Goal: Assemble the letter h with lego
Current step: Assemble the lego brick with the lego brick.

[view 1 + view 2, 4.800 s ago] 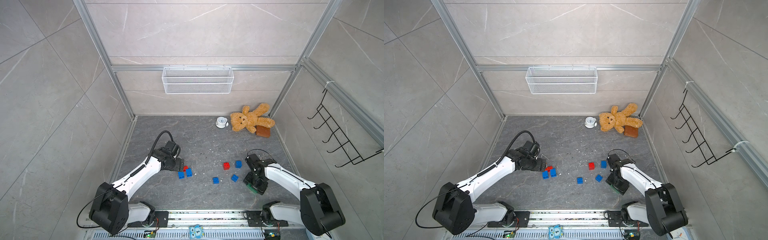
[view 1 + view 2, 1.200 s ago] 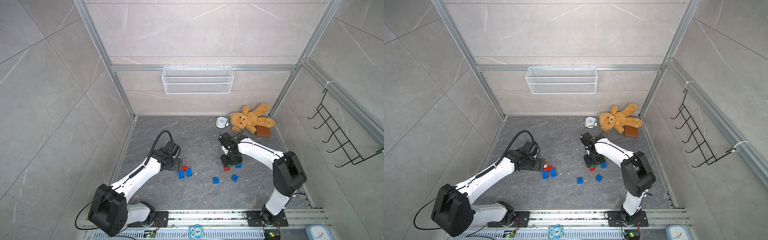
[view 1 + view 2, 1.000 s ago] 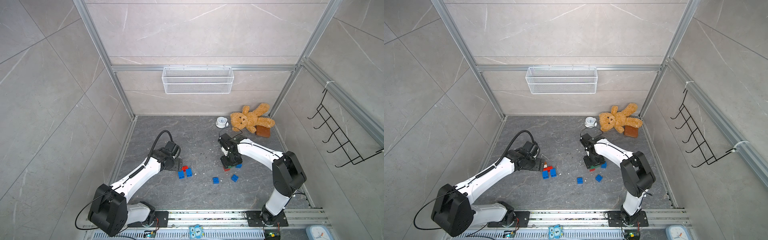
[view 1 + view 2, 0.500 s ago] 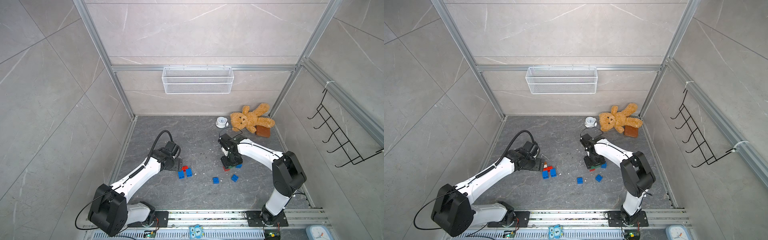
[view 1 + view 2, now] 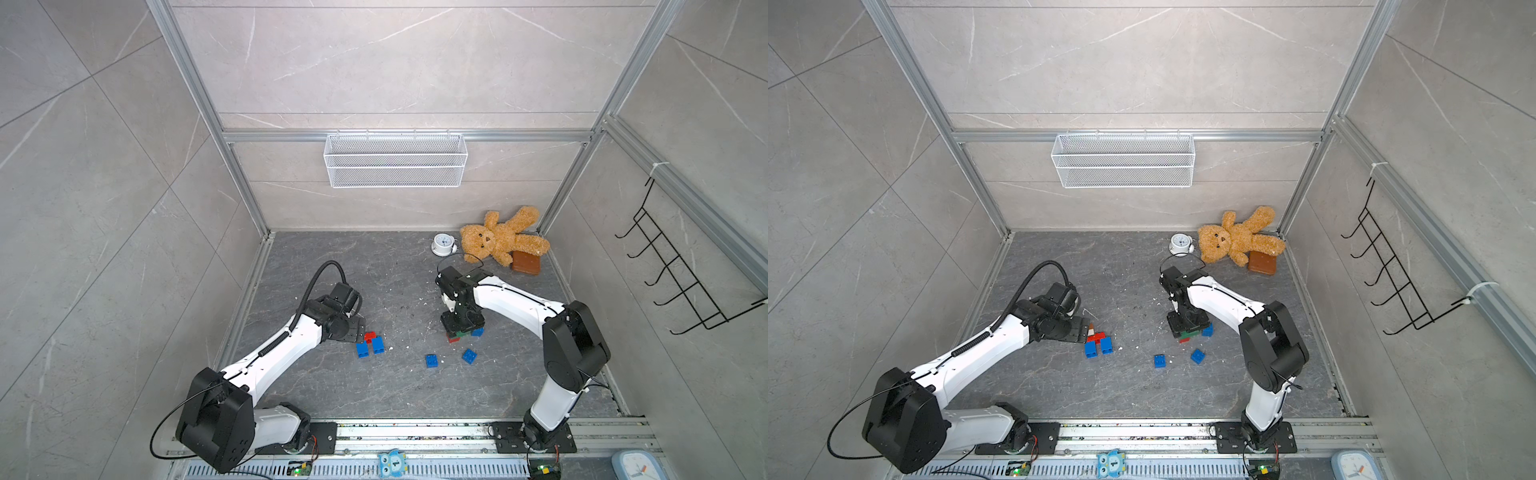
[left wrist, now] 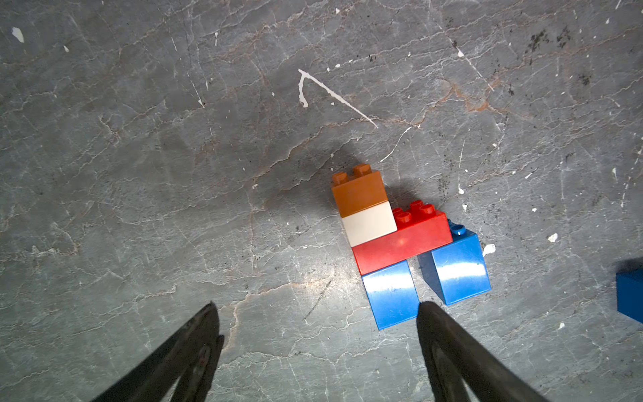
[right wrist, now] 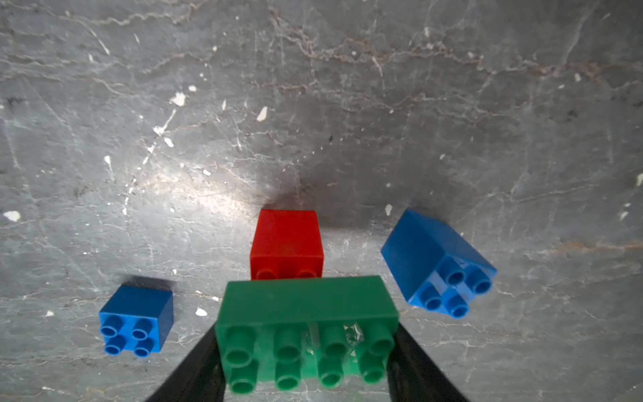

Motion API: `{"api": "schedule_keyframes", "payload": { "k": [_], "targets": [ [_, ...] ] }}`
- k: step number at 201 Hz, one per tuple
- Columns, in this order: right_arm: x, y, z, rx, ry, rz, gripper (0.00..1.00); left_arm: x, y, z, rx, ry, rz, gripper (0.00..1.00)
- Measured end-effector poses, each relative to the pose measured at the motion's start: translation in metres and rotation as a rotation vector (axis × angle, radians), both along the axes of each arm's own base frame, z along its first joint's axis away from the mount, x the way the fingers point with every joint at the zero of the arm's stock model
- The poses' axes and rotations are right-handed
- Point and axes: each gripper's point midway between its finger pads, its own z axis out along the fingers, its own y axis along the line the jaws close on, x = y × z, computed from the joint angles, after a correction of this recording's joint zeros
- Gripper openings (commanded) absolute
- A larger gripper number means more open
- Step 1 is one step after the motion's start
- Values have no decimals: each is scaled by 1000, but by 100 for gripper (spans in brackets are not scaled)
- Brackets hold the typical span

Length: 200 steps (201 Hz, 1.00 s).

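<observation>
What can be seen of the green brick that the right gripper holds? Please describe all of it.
The green brick is a long piece of glossy plastic with eight hollow round studs in two rows of four, which face the wrist camera. The right gripper is shut on it, gripping its two short ends. It is held low over the grey floor, over the near edge of a red brick; whether the two touch cannot be told.

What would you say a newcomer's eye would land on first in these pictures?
Probably the green brick clamped in the right gripper, close to a red brick mid-floor. Next, the brown, white, red and blue brick cluster lying just ahead of the open left gripper. The teddy bear slumped in the far right corner also stands out.
</observation>
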Motion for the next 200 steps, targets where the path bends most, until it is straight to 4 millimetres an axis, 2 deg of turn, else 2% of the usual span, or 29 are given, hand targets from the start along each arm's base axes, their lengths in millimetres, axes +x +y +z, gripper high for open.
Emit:
{"api": "schedule_keyframes", "payload": {
  "k": [69,101,200],
  "targets": [
    [5,-6,2,-5,-7,-18,0,0,0,0,0,0,-1,90],
    [11,-2,7,6,-24,-19,0,0,0,0,0,0,-1,90],
    [7,-4,-4,-12,8,-19,0,0,0,0,2,-1,0,91]
  ]
}}
